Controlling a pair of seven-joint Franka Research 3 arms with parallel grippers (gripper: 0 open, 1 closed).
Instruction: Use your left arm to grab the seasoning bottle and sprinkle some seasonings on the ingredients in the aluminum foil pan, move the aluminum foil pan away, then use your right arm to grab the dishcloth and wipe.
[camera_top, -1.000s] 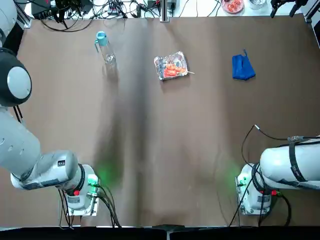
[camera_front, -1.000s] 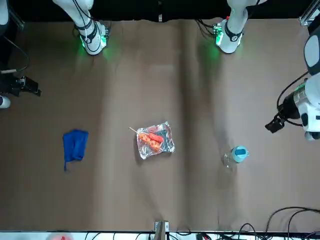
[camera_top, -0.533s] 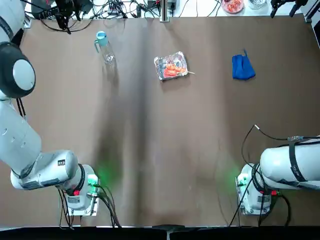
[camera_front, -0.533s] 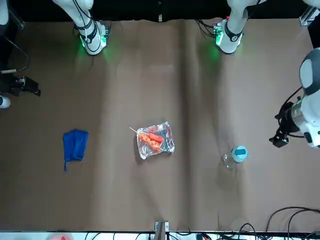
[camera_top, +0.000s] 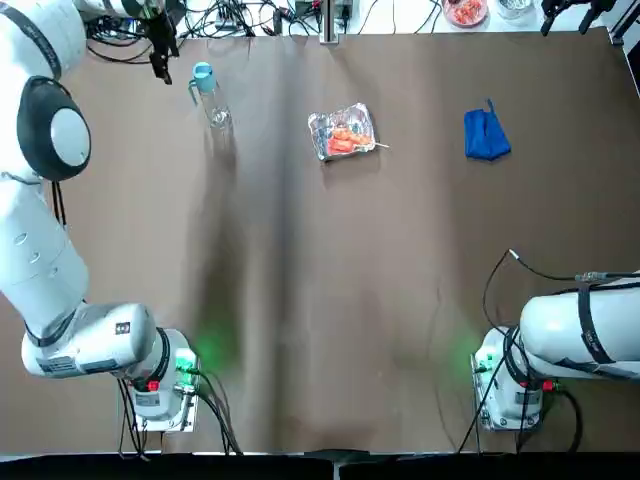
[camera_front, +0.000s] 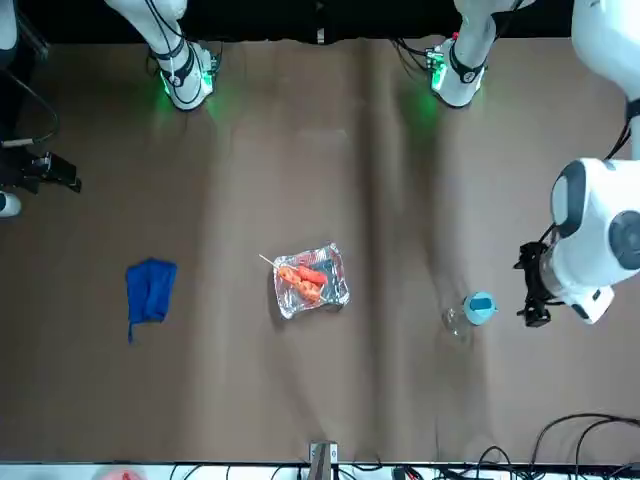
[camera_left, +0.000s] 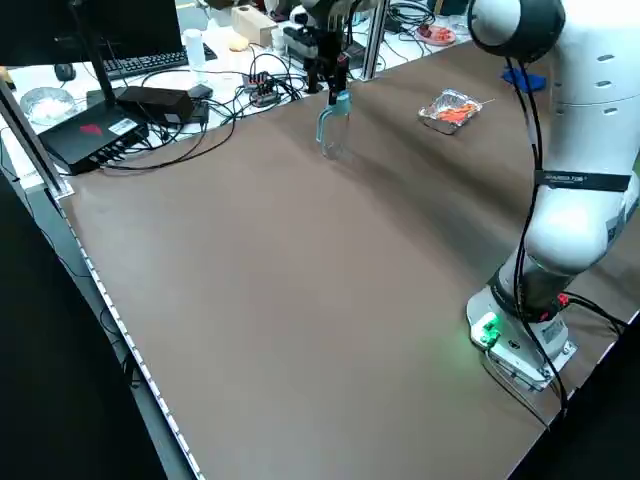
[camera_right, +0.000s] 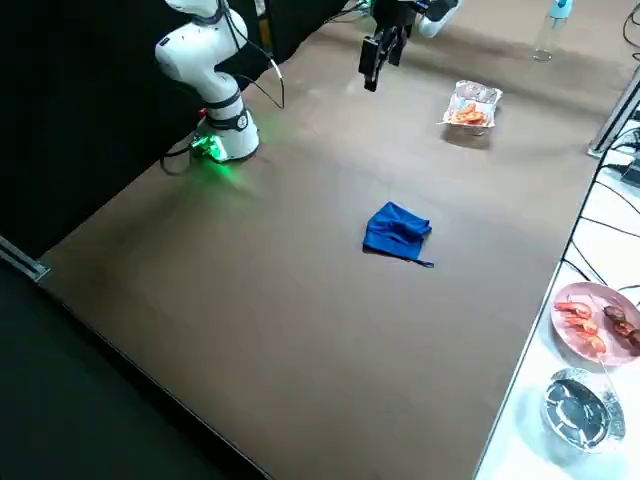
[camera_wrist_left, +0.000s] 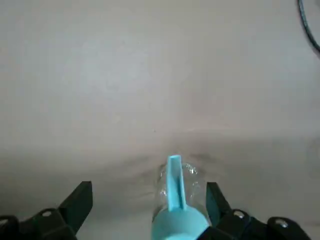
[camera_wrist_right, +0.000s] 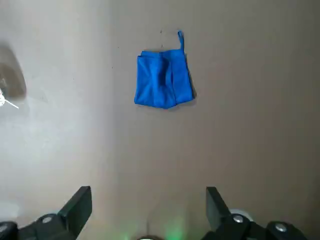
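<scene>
The seasoning bottle (camera_top: 210, 95), clear with a light blue cap, stands upright at the far left of the table. My left gripper (camera_top: 158, 62) hangs open just above and beside it. In the left wrist view the bottle cap (camera_wrist_left: 176, 220) lies between the spread fingers, touching neither. The aluminum foil pan (camera_top: 342, 131) holds the red-orange ingredients (camera_top: 341, 139) and a skewer at the far middle. The blue dishcloth (camera_top: 486, 135) lies at the far right. My right gripper (camera_right: 372, 65) hangs open high above the table, with the dishcloth (camera_wrist_right: 163, 79) far below it.
Cables and electronics (camera_left: 150, 105) crowd the strip behind the table's far edge. A pink plate of food (camera_right: 592, 320) and a glass dish (camera_right: 577, 408) sit off the table past the dishcloth. The arm bases (camera_top: 160, 385) stand at the near edge.
My left arm has swung in over the far left of the table, bringing its gripper next to the seasoning bottle. The right arm, pan and dishcloth have not moved.
</scene>
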